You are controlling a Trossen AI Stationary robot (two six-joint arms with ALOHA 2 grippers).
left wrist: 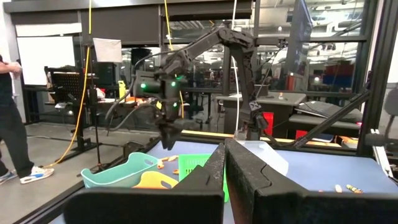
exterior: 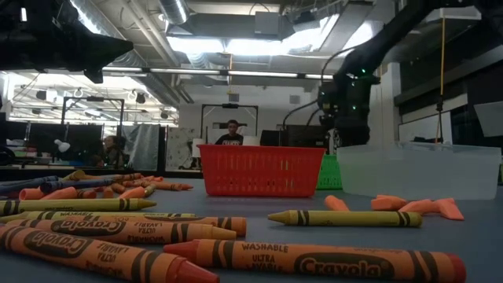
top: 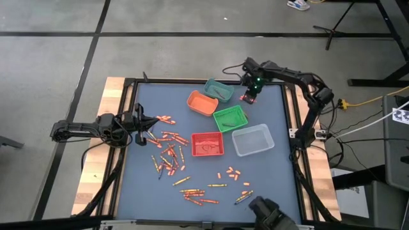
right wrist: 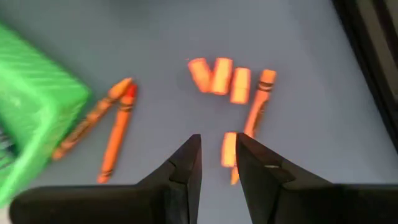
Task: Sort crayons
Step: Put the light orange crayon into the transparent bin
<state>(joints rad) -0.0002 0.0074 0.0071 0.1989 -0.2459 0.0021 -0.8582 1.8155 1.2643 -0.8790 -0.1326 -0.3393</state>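
Crayons, mostly orange-red sticks and stubs, lie loose on the blue mat. A heap [top: 167, 150] sits near the left and more [top: 211, 191] lie along the near edge. My right gripper [right wrist: 217, 155] hangs at the far right, pointing down, open with nothing between its fingers. Under it lie a few orange stubs [right wrist: 221, 76], a long orange crayon [right wrist: 258, 102] and two more crayons [right wrist: 115, 134] beside the green bin [right wrist: 31, 118]. My left gripper [left wrist: 224, 165] rests shut at the table's left edge, over the mat [top: 144, 124].
Five small bins stand in the mat's middle and far part: teal [top: 219, 89], orange [top: 202, 102], green [top: 230, 118], red [top: 208, 144] and clear [top: 253, 139]. A black frame [top: 291, 128] borders the mat. A person [exterior: 230, 134] stands in the room beyond.
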